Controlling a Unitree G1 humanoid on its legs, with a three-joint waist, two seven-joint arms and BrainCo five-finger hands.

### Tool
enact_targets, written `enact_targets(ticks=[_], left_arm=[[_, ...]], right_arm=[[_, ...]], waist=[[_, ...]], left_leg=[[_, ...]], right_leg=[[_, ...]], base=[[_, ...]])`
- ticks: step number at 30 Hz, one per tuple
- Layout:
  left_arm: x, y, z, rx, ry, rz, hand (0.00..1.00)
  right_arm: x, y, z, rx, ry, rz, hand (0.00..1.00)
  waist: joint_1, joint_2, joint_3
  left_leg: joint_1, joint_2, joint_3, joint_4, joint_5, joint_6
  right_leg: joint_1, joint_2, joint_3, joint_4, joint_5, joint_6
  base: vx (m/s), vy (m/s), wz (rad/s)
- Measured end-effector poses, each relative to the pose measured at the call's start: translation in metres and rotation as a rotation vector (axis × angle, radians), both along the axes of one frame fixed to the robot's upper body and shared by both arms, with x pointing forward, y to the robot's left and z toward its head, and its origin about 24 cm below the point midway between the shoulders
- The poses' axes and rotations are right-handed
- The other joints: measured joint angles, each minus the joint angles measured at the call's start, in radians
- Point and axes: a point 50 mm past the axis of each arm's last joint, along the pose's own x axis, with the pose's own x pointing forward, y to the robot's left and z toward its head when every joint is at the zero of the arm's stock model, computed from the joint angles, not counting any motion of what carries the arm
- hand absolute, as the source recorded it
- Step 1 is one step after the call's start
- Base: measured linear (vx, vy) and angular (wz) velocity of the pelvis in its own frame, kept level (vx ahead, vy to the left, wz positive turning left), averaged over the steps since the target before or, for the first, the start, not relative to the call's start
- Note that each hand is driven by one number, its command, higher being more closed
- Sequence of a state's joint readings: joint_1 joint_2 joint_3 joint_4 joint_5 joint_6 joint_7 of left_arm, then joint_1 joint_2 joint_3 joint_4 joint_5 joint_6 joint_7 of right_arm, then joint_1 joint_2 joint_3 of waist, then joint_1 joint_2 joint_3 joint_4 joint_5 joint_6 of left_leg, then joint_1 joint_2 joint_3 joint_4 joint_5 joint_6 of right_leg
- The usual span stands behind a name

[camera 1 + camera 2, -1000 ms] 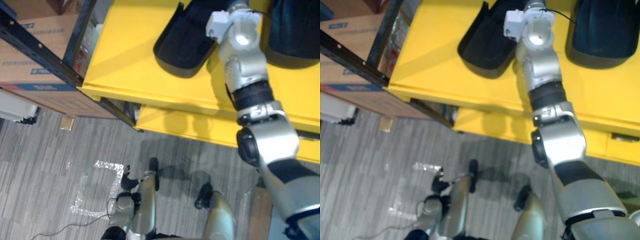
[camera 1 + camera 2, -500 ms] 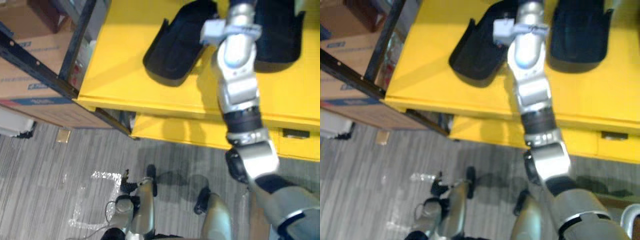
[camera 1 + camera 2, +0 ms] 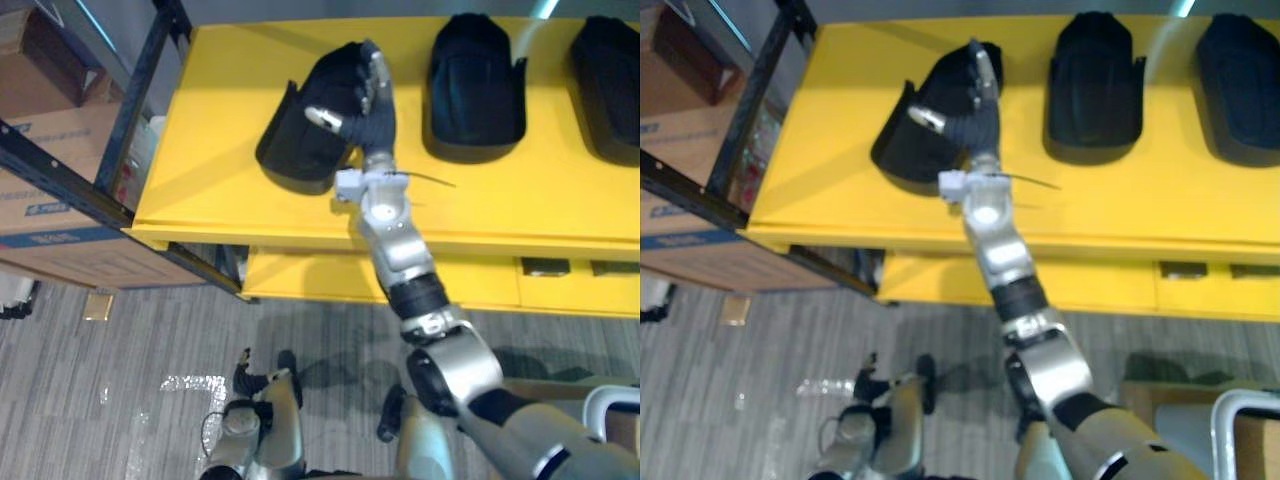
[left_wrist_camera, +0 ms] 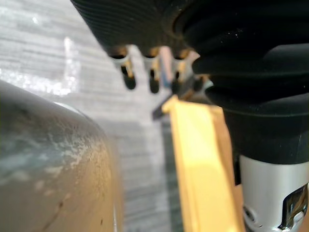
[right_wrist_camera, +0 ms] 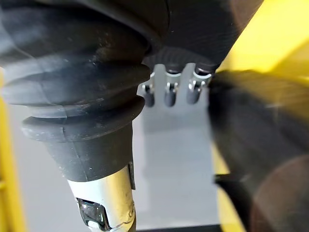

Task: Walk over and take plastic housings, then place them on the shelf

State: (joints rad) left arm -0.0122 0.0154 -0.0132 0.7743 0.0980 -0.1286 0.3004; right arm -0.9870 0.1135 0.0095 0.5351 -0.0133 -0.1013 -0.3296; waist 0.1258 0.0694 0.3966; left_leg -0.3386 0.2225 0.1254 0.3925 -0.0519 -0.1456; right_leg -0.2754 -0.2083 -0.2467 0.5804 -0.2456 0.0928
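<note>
Left eye view: right hand (image 3: 352,98), newly in view, atop leftmost housing (image 3: 292,152), fingers (image 3: 378,72) outspread.

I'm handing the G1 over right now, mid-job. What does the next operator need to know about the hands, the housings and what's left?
Right hand: stretched out over the leftmost housing on the yellow shelf. Its fingers look straight, with no grip.
Left hand: hangs low over the floor, relaxed and holding nothing.
Housings: all three lie on the shelf. The middle housing and the right housing are untouched.
Done: the robot stands at the shelf.
Left: leave the leftmost housing on the shelf and move the open right hand toward the middle one. A dark rack stands to the left.
</note>
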Motion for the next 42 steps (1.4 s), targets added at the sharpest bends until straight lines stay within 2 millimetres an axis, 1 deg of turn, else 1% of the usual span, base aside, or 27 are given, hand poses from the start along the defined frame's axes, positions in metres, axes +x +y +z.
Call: enact_targets(ticks=[4,6,9,13,17,20,27,29,31,33,34,36,38,42], left_arm=[[-0.002,0.0,0.0,0.001,-0.002,0.002,0.0],[-0.002,0.001,0.0,0.002,-0.002,0.002,0.0],[-0.002,0.001,0.0,0.005,-0.002,0.002,0.0],[-0.001,0.0,0.002,0.024,-0.009,-0.015,0.0],[0.0,0.0,0.002,0.027,-0.011,-0.019,0.0],[0.001,-0.001,0.003,0.026,-0.019,-0.019,0.0],[0.001,-0.001,0.003,0.025,-0.02,-0.02,0.0],[0.001,0.0,0.003,0.024,-0.019,-0.02,0.0],[0.001,0.0,0.003,0.023,-0.019,-0.02,0.0],[0.001,0.0,0.003,0.022,-0.017,-0.022,0.0],[0.001,-0.001,0.003,0.021,-0.016,-0.024,0.0],[0.0,-0.001,0.003,0.018,-0.016,-0.023,0.0],[-0.001,-0.001,0.002,0.015,-0.01,-0.024,0.0],[-0.002,-0.001,0.0,0.012,0.0,-0.027,0.0]], right_arm=[[0.005,-0.021,-0.001,0.081,0.024,-0.102,0.0],[0.008,-0.04,-0.002,0.108,0.044,-0.207,0.0],[0.008,-0.051,-0.004,0.103,0.054,-0.303,0.0],[0.007,-0.063,0.0,0.107,0.032,-0.393,0.0],[0.008,-0.067,-0.001,0.123,0.042,-0.399,0.0],[0.011,-0.074,0.0,0.171,0.06,-0.37,0.0],[0.023,-0.075,0.009,0.169,0.089,-0.294,0.0],[0.027,-0.078,0.013,0.175,0.096,-0.273,0.0],[0.029,-0.082,0.015,0.173,0.1,-0.268,0.0],[0.03,-0.092,0.017,0.183,0.098,-0.278,0.0],[0.032,-0.097,0.017,0.181,0.104,-0.278,0.0],[0.034,-0.104,0.022,0.173,0.105,-0.286,0.0],[0.036,-0.107,0.022,0.158,0.116,-0.283,0.0],[0.039,-0.108,0.031,0.165,0.123,-0.263,0.0]], waist=[[-0.002,0.0,0.0],[-0.001,-0.005,-0.003],[0.0,-0.014,-0.007],[0.003,-0.016,-0.009],[0.005,-0.016,-0.009],[0.006,-0.016,-0.009],[0.006,-0.016,-0.009],[0.01,-0.015,-0.009],[0.013,-0.015,-0.01],[0.018,-0.011,-0.012],[0.02,-0.003,-0.017],[0.023,0.002,-0.02],[0.026,0.011,-0.025],[0.027,0.022,-0.031]], left_leg=[[-0.002,-0.005,-0.005,-0.002,0.0,0.0],[-0.005,-0.009,-0.01,-0.004,0.0,0.0],[-0.011,-0.014,-0.011,-0.005,0.0,0.003],[-0.012,-0.02,-0.023,-0.012,0.0,0.004],[-0.012,-0.022,-0.022,-0.016,0.0,0.004],[-0.013,-0.022,-0.022,-0.012,0.0,0.004],[-0.014,-0.023,-0.023,-0.011,-0.001,0.006],[-0.016,-0.025,-0.023,-0.005,-0.006,0.013],[-0.017,-0.028,-0.023,-0.002,-0.006,0.013],[-0.02,-0.034,-0.024,-0.001,-0.005,0.012],[-0.028,-0.037,-0.027,0.0,-0.005,0.012],[-0.034,-0.047,-0.026,-0.001,-0.002,0.016],[-0.034,-0.05,-0.027,-0.001,-0.002,0.016],[-0.033,-0.058,-0.033,-0.002,0.001,0.018]], right_leg=[[0.008,-0.006,-0.015,-0.002,0.0,0.0],[0.017,-0.013,-0.031,-0.006,-0.001,0.0],[0.017,-0.018,-0.038,-0.011,-0.001,0.001],[0.03,-0.021,-0.054,-0.024,0.0,0.001],[0.03,-0.021,-0.055,-0.028,0.0,0.001],[0.031,-0.021,-0.056,-0.024,0.0,0.001],[0.03,-0.024,-0.057,-0.021,-0.001,0.001],[0.03,-0.028,-0.057,-0.018,-0.004,0.003],[0.03,-0.031,-0.057,-0.016,-0.005,0.004],[0.028,-0.037,-0.058,-0.013,-0.006,0.006],[0.023,-0.04,-0.061,-0.012,-0.006,0.006],[0.011,-0.051,-0.059,-0.001,-0.008,0.009],[0.012,-0.054,-0.059,0.002,-0.009,0.01],[0.011,-0.06,-0.06,0.006,-0.01,0.012]], base=[[0.01,0.005,0.09],[0.0,0.017,0.17],[0.01,0.022,0.09],[0.02,0.005,0.1],[0.01,-0.001,0.01],[0.0,0.0,0.0],[-0.02,0.009,0.01],[-0.02,0.01,0.01],[0.0,0.0,0.0],[-0.01,0.021,0.06],[-0.01,0.019,0.07],[0.0,0.015,0.07],[0.01,0.003,0.04],[0.0,-0.001,0.02]])
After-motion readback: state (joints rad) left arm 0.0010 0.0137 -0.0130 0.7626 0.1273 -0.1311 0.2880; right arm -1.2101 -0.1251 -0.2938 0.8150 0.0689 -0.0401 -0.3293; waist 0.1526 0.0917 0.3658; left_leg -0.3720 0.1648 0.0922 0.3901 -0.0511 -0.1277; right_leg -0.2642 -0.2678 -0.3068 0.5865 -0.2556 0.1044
